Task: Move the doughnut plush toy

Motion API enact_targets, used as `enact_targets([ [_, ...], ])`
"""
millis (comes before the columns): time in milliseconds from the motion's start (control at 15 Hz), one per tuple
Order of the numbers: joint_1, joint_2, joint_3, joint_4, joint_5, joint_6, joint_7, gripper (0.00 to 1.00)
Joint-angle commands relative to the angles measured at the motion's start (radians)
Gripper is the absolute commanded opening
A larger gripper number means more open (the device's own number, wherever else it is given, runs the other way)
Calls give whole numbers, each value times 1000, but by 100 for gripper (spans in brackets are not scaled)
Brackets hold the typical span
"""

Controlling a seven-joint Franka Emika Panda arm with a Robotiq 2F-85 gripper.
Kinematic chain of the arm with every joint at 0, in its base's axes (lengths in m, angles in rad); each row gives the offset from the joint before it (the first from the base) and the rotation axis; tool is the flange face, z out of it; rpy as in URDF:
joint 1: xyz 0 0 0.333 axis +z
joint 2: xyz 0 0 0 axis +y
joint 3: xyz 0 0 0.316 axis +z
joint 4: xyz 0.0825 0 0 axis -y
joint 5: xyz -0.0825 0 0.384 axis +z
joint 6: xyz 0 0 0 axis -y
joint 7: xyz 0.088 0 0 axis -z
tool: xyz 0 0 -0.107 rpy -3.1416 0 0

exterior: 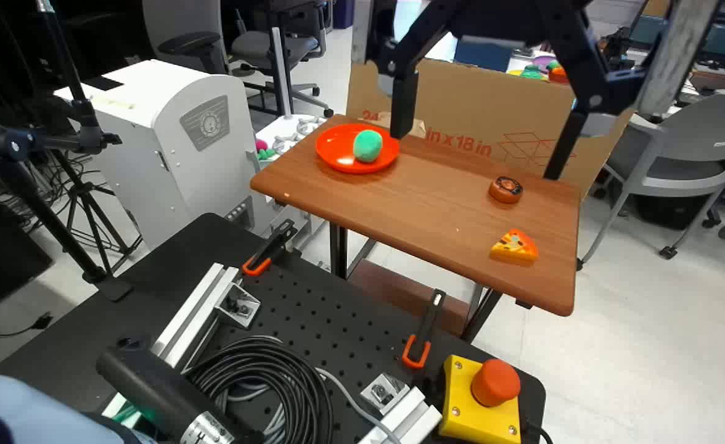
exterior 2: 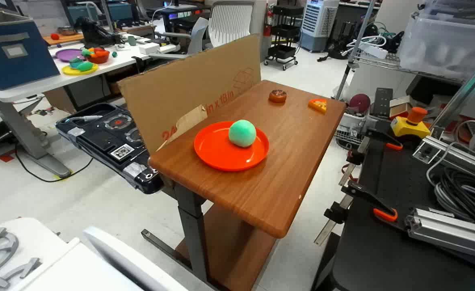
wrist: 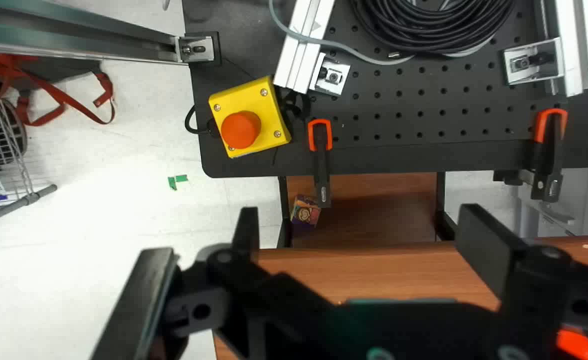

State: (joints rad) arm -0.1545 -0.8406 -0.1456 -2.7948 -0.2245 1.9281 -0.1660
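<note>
The doughnut plush toy is small, round and dark brown. It sits on the wooden table [exterior: 424, 191] in both exterior views, doughnut [exterior: 506, 190] and again doughnut [exterior 2: 277, 96], near the cardboard side. In the wrist view it is out of view. My gripper [exterior: 479, 152] is open and empty, its fingers wide apart, raised close to the camera in that exterior view. In the wrist view the open gripper [wrist: 361, 217] has the table's edge and its lower shelf between its fingers. An orange plate [exterior 2: 209, 145] holding a green ball [exterior 2: 242, 133] stands at the table's opposite end.
An orange-yellow pizza-slice toy [exterior: 514, 248] lies near the doughnut. A cardboard sheet [exterior: 479, 105] stands upright along the table's far edge. A black perforated bench [wrist: 424, 115] with clamps, cables and a yellow box with a red button [wrist: 251, 117] faces the table across a gap.
</note>
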Motion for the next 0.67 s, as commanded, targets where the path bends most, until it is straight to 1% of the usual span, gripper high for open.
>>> enact_targets([
  [0, 4, 0, -3, 2, -2, -3, 3, 100],
  [467, 4, 0, -3, 2, -2, -3, 3, 100],
  [600, 9, 83, 12, 46, 18, 21, 59, 100],
])
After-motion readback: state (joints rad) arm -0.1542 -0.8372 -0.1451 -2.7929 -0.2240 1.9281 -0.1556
